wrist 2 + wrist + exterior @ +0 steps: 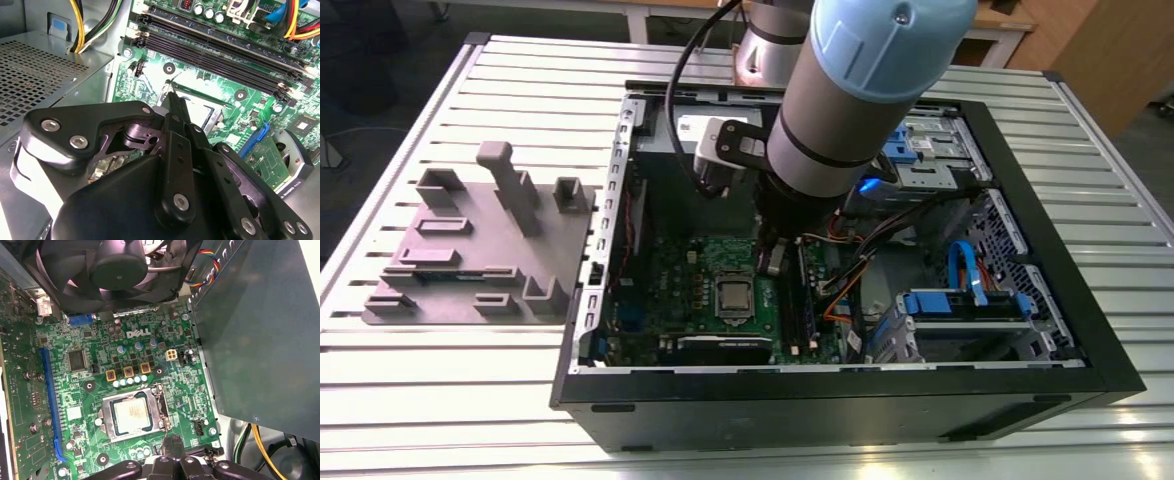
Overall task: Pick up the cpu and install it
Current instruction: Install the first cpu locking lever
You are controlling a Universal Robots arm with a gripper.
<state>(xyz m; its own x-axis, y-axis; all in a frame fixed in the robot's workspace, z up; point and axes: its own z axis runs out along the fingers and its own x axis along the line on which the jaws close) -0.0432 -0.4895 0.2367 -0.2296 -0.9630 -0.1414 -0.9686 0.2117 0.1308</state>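
Cpu (131,416) is seen lying flat in the socket of the green motherboard (80,390), just ahead of the gripper (172,442). The gripper's fingers are pressed together, with nothing clamped between them.

The cpu (132,416) lies on the motherboard (186,396) inside the computer case (854,415).
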